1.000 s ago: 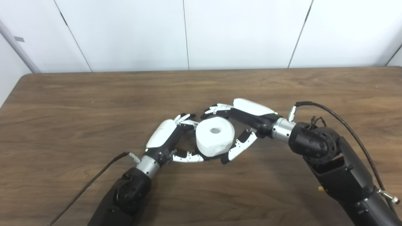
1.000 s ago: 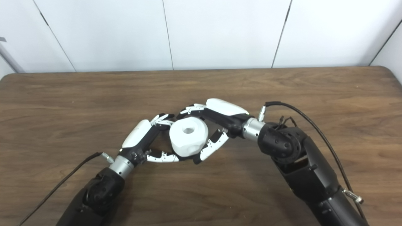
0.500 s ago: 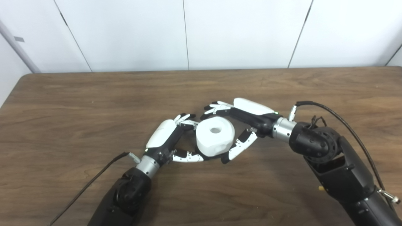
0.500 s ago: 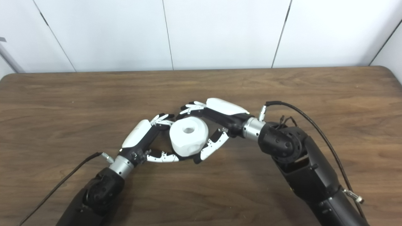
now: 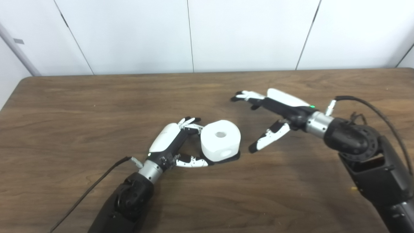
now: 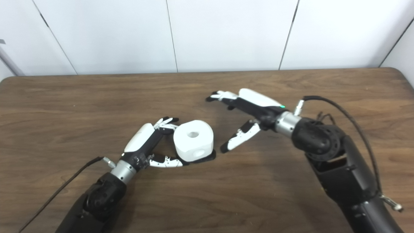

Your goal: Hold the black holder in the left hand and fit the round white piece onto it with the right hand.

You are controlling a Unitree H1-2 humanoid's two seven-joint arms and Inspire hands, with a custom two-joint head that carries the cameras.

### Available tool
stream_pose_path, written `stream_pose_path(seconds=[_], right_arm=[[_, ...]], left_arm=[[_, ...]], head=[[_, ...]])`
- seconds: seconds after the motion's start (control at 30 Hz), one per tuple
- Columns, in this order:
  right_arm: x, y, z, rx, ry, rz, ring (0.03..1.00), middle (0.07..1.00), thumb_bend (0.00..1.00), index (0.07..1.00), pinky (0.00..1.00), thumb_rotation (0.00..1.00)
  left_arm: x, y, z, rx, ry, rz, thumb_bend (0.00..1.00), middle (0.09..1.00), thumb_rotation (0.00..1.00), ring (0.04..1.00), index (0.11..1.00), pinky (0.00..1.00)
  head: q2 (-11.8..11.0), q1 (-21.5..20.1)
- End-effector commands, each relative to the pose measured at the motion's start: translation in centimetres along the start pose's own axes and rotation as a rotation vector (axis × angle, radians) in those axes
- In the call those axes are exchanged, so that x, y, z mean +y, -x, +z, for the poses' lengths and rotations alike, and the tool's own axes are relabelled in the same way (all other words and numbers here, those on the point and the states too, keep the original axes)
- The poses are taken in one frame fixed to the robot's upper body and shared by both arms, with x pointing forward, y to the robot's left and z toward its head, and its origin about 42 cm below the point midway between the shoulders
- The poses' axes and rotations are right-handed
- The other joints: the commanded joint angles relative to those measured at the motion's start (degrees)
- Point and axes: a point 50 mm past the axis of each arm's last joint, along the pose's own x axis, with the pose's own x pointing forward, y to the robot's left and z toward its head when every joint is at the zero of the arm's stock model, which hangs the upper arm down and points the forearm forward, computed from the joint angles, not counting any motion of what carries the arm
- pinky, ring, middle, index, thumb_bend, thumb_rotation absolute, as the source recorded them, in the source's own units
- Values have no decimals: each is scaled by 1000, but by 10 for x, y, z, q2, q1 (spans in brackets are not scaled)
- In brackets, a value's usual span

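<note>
The round white piece (image 5: 220, 139), with a hole in its top, sits on the black holder (image 5: 233, 157), of which only a dark rim shows beneath it. My left hand (image 5: 174, 142) grips this pair from the left, fingers against the upper left side and thumb along the base. My right hand (image 5: 279, 108) hovers to the right of the piece, apart from it. It is open, with fingers stretched out and thumb spread downward, and it holds nothing.
The wooden table (image 5: 97, 106) runs back to a white panelled wall. A cable (image 5: 90, 191) trails from my left wrist across the table toward the front left. Another cable (image 5: 372, 106) loops over my right forearm.
My right hand has let go of the white piece and drawn back up and to the right, spreading its fingers. The white piece stays on the holder in my left hand.
</note>
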Motion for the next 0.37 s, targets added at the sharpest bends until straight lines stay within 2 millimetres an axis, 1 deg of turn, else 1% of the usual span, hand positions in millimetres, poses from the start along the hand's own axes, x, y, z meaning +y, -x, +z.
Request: stream_pose_path(seconds=[0.0, 0.17, 0.27, 0.33], right_arm=[[-13, 6, 6, -24, 13, -58, 1000, 988, 952, 925, 866, 356], [-7, 12, -6, -19, -24, -71, 997, 986, 953, 922, 855, 375], [-4, 16, -11, 7, -51, -76, 1000, 986, 966, 927, 889, 372], [-3, 19, -14, 20, -69, -92, 999, 982, 956, 927, 894, 339]], left_arm=[[8, 4, -8, -10, -9, 12, 523, 732, 53, 930, 481, 1000], [14, 4, -10, -4, -18, 8, 523, 732, 54, 929, 481, 1000], [18, 4, -11, -5, -31, 3, 523, 734, 54, 925, 481, 1000], [21, 5, -13, 0, -34, 0, 523, 736, 54, 922, 481, 1000]], head=[[0, -1], [-1, -7], [-3, -10], [-3, -10]])
